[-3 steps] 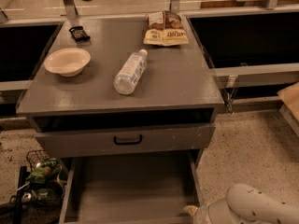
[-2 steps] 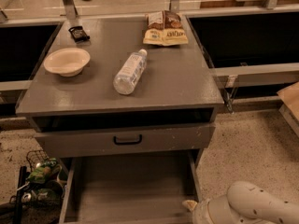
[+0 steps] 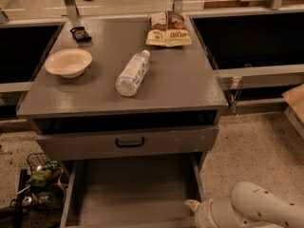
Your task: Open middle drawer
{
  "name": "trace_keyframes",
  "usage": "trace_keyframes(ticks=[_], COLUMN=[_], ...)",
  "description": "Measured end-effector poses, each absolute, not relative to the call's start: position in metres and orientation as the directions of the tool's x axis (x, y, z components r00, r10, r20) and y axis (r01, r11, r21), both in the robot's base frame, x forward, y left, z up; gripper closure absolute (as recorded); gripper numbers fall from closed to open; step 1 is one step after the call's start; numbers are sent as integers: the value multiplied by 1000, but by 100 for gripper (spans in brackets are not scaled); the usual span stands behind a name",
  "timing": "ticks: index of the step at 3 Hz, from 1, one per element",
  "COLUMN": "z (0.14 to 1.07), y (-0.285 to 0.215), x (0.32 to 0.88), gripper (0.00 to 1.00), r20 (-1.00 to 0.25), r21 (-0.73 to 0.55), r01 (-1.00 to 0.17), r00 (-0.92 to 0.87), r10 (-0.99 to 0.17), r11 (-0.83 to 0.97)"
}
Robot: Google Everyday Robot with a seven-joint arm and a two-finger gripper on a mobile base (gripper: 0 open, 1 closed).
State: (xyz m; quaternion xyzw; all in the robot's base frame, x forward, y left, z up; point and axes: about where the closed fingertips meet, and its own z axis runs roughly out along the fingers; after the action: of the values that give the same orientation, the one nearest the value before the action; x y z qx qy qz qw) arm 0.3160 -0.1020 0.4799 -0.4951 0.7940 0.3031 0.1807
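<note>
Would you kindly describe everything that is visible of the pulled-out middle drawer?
The middle drawer stands pulled well out beneath the upper drawer front with the black pull. It looks like grey painted wood, with low side walls and a plain bare floor. Its front face is not in view. The claw is at its front right corner; contact is unclear.

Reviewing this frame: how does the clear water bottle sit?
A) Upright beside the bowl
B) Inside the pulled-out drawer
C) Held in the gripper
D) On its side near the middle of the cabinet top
D: the water bottle lies on its side near the middle of the cabinet top, apart from the bowl; the gripper is low at the right, by the front right corner of the pulled-out middle drawer.
</note>
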Motion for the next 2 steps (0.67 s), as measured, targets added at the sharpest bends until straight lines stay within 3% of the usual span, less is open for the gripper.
trace_keyframes(ticks=[2], z=[439], y=[-85], x=[316], gripper=[0], r20=[-549], r21=[376], r01=[-873], r00=[-479], r10=[-685], r11=[309])
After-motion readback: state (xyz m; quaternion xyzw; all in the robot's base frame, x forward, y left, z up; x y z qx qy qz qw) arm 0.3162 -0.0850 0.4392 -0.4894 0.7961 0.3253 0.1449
